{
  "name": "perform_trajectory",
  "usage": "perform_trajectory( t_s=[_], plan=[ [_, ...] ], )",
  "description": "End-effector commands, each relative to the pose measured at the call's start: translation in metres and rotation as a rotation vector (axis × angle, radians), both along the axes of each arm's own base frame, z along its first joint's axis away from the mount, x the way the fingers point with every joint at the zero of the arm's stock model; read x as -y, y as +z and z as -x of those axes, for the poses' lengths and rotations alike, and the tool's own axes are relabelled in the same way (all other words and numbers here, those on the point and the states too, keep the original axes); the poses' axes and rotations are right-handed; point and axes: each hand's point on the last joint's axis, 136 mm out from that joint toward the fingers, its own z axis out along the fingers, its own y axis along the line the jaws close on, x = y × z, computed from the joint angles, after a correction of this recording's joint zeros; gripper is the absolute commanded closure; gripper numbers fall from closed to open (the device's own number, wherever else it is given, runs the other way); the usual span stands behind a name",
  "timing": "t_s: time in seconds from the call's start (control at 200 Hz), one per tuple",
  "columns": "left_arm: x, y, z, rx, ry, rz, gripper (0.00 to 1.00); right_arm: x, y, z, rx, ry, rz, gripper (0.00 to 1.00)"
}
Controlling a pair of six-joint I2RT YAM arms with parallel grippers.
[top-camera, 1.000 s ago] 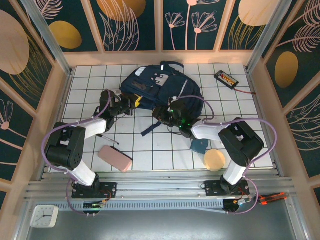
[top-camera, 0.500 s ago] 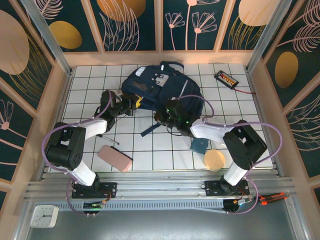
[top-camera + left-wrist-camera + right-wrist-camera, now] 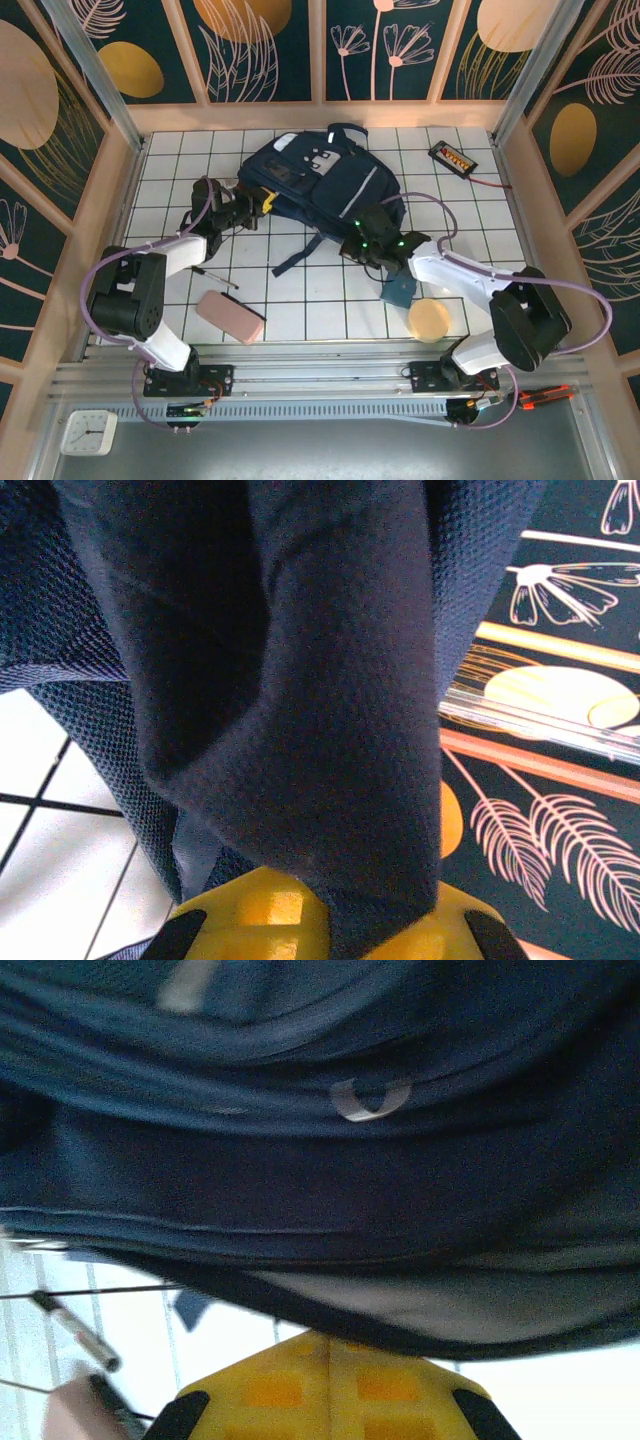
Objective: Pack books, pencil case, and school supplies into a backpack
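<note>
On the table (image 3: 500, 250), one backpack (image 3: 320, 180), one pencil case (image 3: 230, 317); left pincer (image 3: 260, 203), right pincer (image 3: 357, 238) tight on backpack.

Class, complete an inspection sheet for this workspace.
Surface: white tiled table, framed in wood.
Job's things: navy backpack, far centre; pink pencil case, black pen and teal pad near the front, outside it.
Clutter: tan disc beside the pad; black device with orange buttons, far right.
Grippers: left gripper and right gripper both shut on backpack fabric.
Cables: purple cables loop along both arms.
Surroundings: floral wall panels; clock below the table edge.
</note>
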Motion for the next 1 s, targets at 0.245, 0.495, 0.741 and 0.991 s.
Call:
perform_trajectory(
  t_s=[0.245,0.495,0.741,0.991],
  plan=[
    [-0.012,0.053,-0.001,0.140,-0.011,0.002,1.00,-0.038,0.031,0.014,0.066,0.258,-0.139,0.59],
    [-0.005,0.056,0.003,0.142,-0.025,0.017,1.00,-0.103,0.029,-0.008,0.113,0.308,-0.182,0.30],
    [0.003,0.058,0.009,0.140,-0.037,0.031,1.00,-0.108,0.018,-0.041,0.112,0.192,-0.023,0.29],
    [0.007,0.062,0.011,0.145,-0.038,0.048,1.00,-0.102,0.018,-0.052,0.132,0.121,0.149,0.35]
  ],
)
